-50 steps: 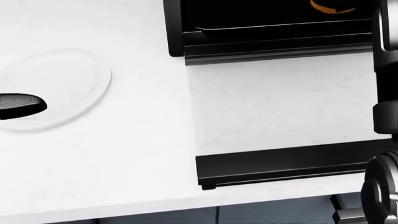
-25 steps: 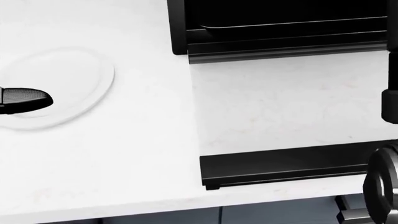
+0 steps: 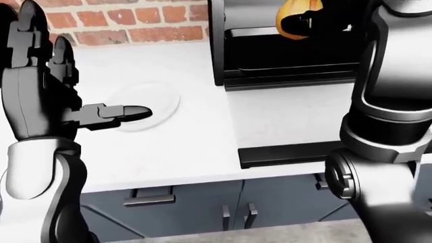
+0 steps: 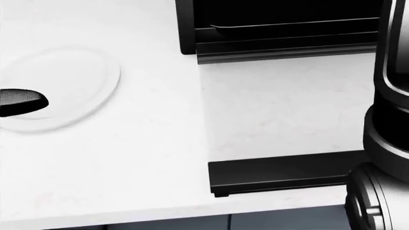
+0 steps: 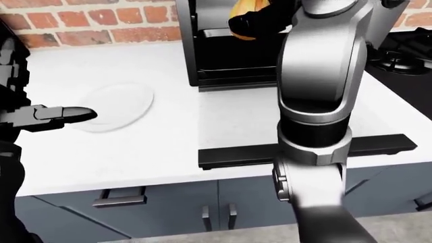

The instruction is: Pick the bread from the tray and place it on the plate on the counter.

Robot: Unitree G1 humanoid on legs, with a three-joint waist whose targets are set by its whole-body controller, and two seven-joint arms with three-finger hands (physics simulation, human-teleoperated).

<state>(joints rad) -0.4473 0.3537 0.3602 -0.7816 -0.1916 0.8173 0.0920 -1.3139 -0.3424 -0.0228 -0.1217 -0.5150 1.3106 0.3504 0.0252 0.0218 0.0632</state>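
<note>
The orange-brown bread (image 3: 296,15) is at the top of the left-eye view, in the mouth of the black toaster oven (image 3: 283,61). My right hand (image 3: 307,23) has its dark fingers closed round the bread, just above the dark tray (image 4: 287,26). The right-eye view shows the bread (image 5: 243,12) too. The white plate (image 3: 152,101) lies on the white counter to the oven's left. My left hand (image 3: 77,63) is open and empty, fingers up, with its thumb (image 4: 22,100) over the plate's left part.
The oven's open door (image 4: 281,175) juts toward the counter's near edge. A black stove (image 5: 405,45) is at the right. A brick wall (image 3: 121,20) backs the counter. Grey cabinet doors (image 5: 202,207) are below. My right forearm (image 5: 324,76) crosses before the oven.
The bread's orange edge has left the top of the head view. My right arm has come further in at the right. The picture has shifted slightly right. The left thumb stays over the plate.
</note>
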